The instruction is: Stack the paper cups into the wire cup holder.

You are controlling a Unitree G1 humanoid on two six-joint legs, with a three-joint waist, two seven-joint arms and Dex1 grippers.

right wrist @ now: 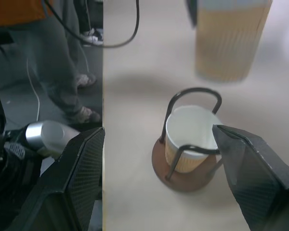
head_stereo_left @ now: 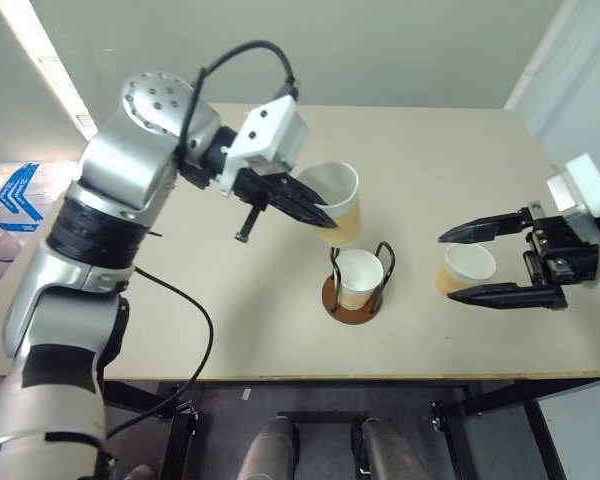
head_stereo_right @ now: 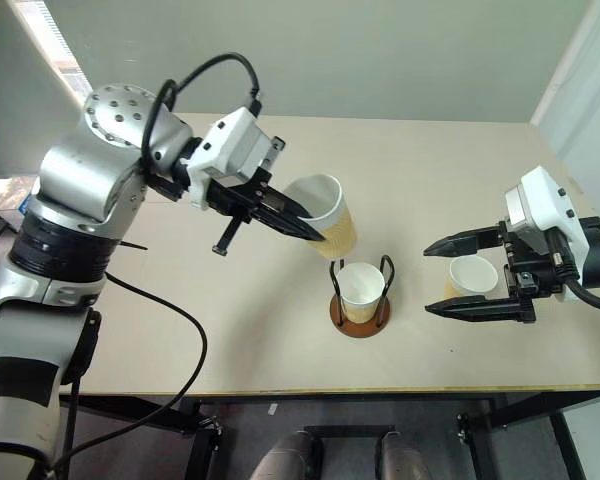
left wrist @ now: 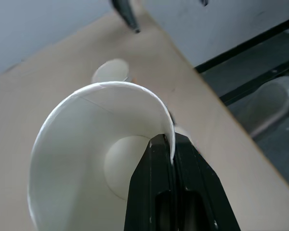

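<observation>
Left gripper (head_stereo_left: 315, 212) pinches the rim of a cup (head_stereo_left: 338, 200), one finger inside the wall and one outside, jaws clamped tight on the paper. The cup hangs tilted, mouth toward the arm, raised off the table (head_stereo_left: 180, 300) and just up-left of the holder (head_stereo_left: 357, 285). Likely a carry toward the holder; a rim pinch leaves the tapered bottom free to drop into another cup. The holder stands mid-table near the front edge with one cup (head_stereo_left: 360, 275) already seated upright between its wire loops. To its right a third cup (head_stereo_left: 467, 267) stands on the table well below the right gripper's (head_stereo_left: 465, 265) fingers, which are spread wide and appear clear of its wall. Probably waiting its turn. Hard to read: the held cup's base is blurred in the right wrist view, and how far it stands from the seated cup's rim is unclear. A person's legs show off the table edge.
</observation>
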